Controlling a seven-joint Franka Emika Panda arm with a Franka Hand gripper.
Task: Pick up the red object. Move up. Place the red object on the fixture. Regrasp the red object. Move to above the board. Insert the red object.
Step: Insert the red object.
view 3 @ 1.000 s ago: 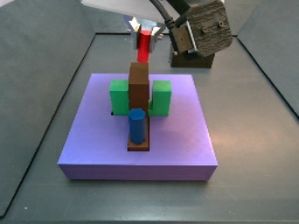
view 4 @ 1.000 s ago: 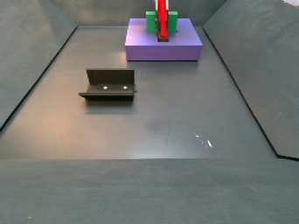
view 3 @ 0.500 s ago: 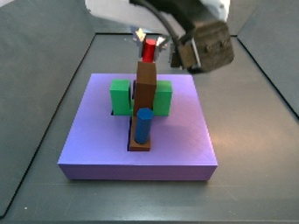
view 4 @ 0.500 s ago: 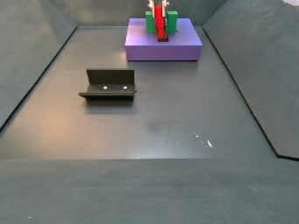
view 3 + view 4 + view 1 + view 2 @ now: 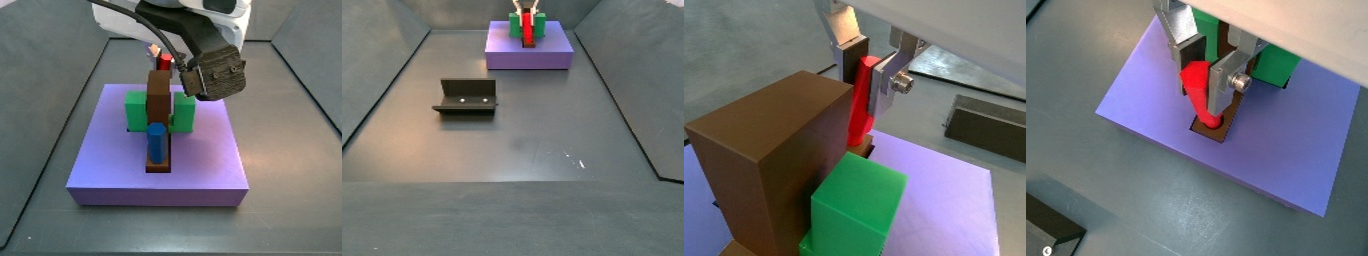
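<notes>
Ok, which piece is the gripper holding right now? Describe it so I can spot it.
Find the large flat lavender-purple rectangular board. Over it the gripper hangs, jaws shut on the thin bright red stick, whose lower end sits in a dark slot. Unlike the thick brown upright bar and green block beside it, it is slim and red.

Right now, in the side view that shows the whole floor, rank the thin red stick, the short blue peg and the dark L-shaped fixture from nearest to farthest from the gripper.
1. Thin red stick: held in the gripper, over the board.
2. Short blue peg: on the board's opposite end, hidden in this view.
3. Dark L-shaped fixture: alone on the floor, off the board.
</notes>
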